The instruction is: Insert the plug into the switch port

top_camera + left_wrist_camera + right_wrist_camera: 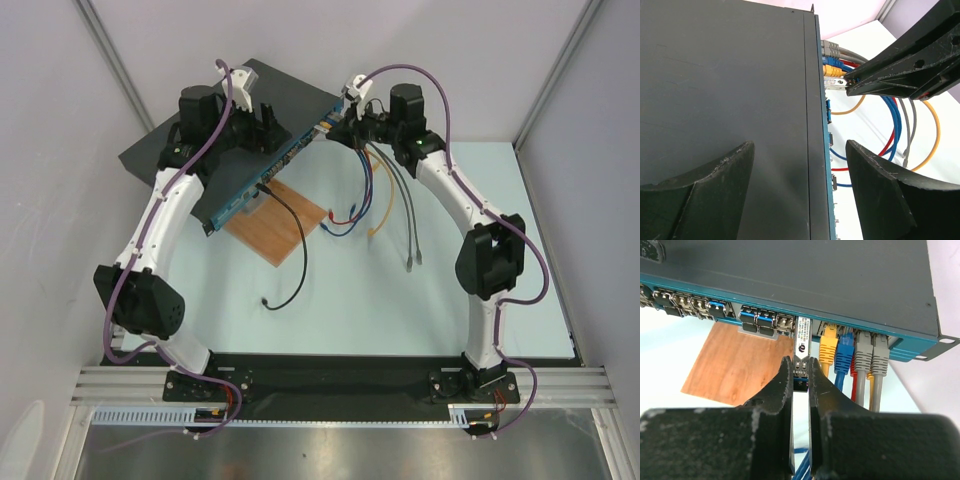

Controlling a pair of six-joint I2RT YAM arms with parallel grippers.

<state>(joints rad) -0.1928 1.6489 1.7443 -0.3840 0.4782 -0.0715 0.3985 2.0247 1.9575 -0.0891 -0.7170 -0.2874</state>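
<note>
The switch (290,95) lies at the back left, a flat dark box whose blue front face (920,345) carries a row of ports. My right gripper (800,365) is shut on the plug (802,340), a slim silver module with a label. The plug's front end sits in a port just left of a yellow connector (828,347), and its rear end stays outside between my fingers. In the top view the right gripper (335,128) is at the front face's right end. My left gripper (800,150) is open and straddles the switch's front edge, one finger over the top (730,85).
Yellow, blue, red and grey cables (862,360) are plugged in right of the plug and trail over the table (400,220). A brown wooden board (278,220) lies under the front face. A black cable (290,270) runs from a port across the board.
</note>
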